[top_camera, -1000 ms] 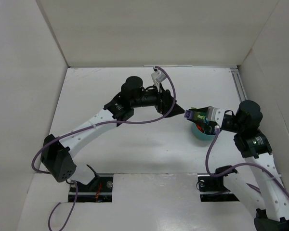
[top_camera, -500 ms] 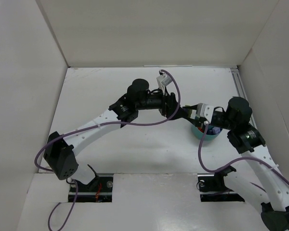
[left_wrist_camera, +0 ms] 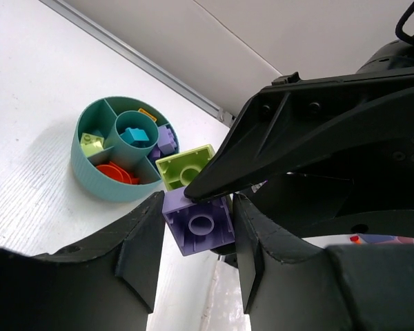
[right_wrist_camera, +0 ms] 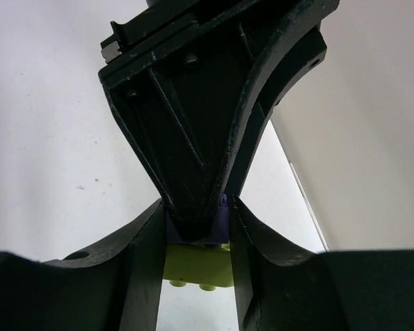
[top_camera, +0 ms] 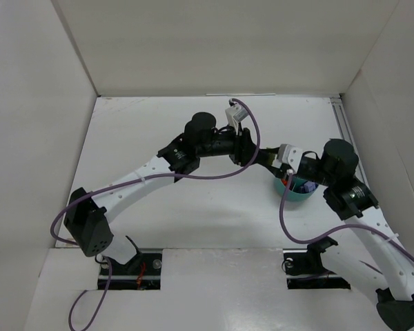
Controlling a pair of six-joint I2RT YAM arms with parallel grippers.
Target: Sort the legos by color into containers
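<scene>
Pinching the purple brick (left_wrist_camera: 196,224), the left tool (left_wrist_camera: 198,203) meets the right tool (right_wrist_camera: 196,207), which clamps the attached pale green brick (left_wrist_camera: 179,165). Upper left of the left wrist frame, the teal bowl (left_wrist_camera: 96,183) sits on the desk (left_wrist_camera: 27,103).

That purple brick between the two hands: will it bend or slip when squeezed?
Probably stiff: the purple brick shows square edges between the fingers of the left hand. Likely light, being tiny beside the teal bowl. Smooth sides might slip.
</scene>
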